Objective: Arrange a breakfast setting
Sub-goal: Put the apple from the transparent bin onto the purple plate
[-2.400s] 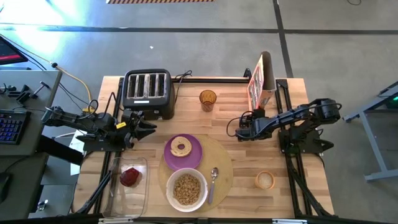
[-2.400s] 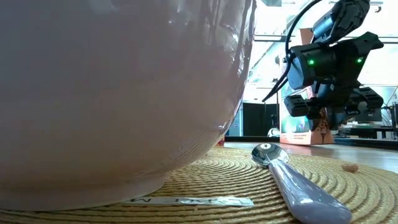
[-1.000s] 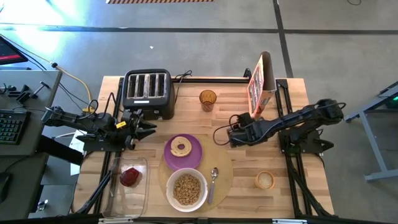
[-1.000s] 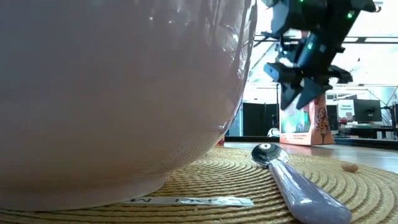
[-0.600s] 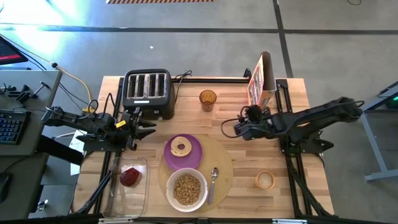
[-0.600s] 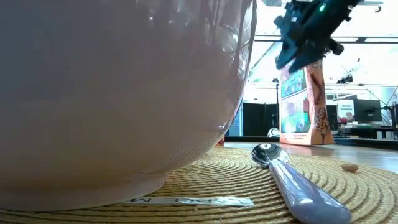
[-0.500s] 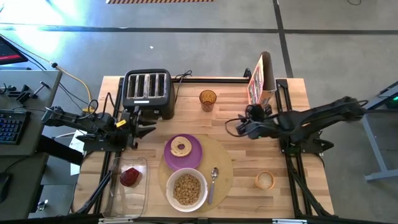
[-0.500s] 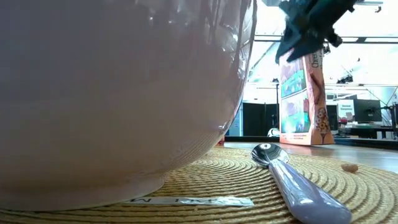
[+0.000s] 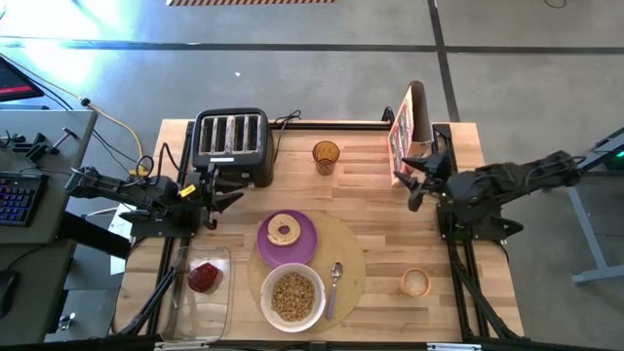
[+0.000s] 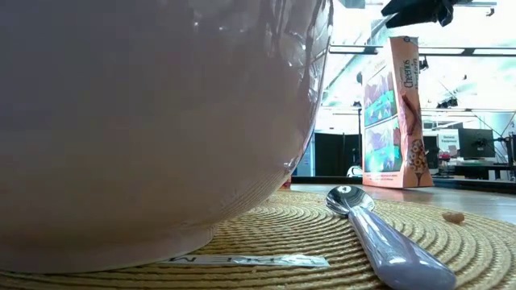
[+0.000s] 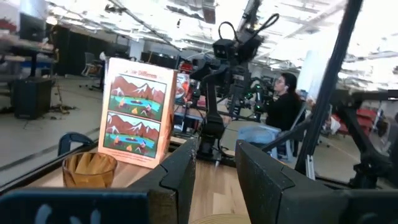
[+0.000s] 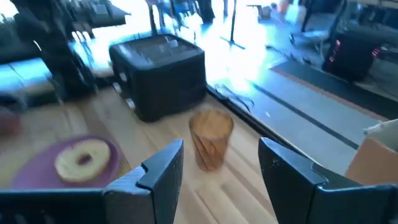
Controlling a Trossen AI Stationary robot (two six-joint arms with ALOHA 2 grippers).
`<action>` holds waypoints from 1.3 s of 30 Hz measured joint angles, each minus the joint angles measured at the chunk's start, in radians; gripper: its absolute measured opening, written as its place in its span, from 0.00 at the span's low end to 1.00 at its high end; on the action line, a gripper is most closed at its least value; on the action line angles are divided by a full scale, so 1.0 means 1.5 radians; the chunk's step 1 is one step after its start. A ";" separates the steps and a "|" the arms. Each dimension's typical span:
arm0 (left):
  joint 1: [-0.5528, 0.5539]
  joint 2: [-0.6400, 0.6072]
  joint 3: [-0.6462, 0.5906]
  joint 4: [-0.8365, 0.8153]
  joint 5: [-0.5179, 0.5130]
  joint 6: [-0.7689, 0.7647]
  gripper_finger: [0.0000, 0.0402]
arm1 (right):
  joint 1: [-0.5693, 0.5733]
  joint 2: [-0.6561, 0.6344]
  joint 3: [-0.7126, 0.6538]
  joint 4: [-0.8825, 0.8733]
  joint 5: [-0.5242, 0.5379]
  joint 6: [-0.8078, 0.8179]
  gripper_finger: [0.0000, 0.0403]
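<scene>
A round tan placemat (image 9: 349,255) lies at the table's near middle. On it rest a purple plate (image 9: 304,244) with a toasted bagel ring (image 9: 284,231), a white bowl (image 9: 292,296) of brown cereal, and a metal spoon (image 9: 334,283), bowl end farthest from me. A dark red food piece (image 9: 205,277) lies in the clear container (image 9: 185,312). My left gripper (image 9: 230,194) is open and empty beside the toaster. My right gripper (image 9: 408,187) is open and empty, raised near the cereal box (image 9: 409,132).
A black four-slot toaster (image 9: 230,141) stands far left, an amber glass (image 9: 326,155) at far centre, and a small tan cup (image 9: 415,283) near right. One loose cereal piece (image 10: 454,216) lies on the mat. A person sits beyond the table in the left wrist view (image 11: 286,106).
My right gripper has gone up, out past the top of the low view, uncovering the cereal box there. It stays open and empty.
</scene>
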 joint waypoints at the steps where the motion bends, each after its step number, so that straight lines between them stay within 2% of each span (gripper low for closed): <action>1: 0.000 0.000 0.000 0.000 -0.006 -0.006 0.26 | 0.000 -0.021 -0.019 0.029 -0.003 -0.012 0.47; 5: 0.000 0.000 0.000 -0.006 0.008 0.001 0.26 | 0.000 -0.095 -0.095 0.140 -0.043 -0.070 0.47; 8: 0.000 0.000 0.000 -0.008 0.082 0.018 0.26 | 0.000 -0.134 -0.133 0.192 -0.075 -0.091 0.47; 13: 0.000 0.000 0.000 -0.008 0.208 0.028 0.26 | 0.000 -0.168 -0.164 0.216 -0.082 -0.085 0.47; 17: 0.000 0.000 0.000 -0.008 0.260 0.012 0.26 | 0.000 -0.164 -0.170 0.216 -0.083 -0.074 0.47; 20: 0.000 0.000 0.000 -0.011 0.252 -0.003 0.26 | 0.000 -0.161 -0.170 0.216 -0.085 -0.074 0.47; 29: 0.000 0.000 0.000 -0.011 0.162 -0.049 0.26 | 0.000 -0.161 -0.170 0.216 -0.084 -0.070 0.47; 35: 0.000 0.000 0.000 -0.012 0.028 -0.118 0.26 | -0.001 -0.161 -0.170 0.216 -0.084 -0.016 0.47; 39: 0.000 0.000 0.000 -0.010 0.013 -0.123 0.26 | -0.001 -0.161 -0.170 0.216 -0.084 -0.016 0.47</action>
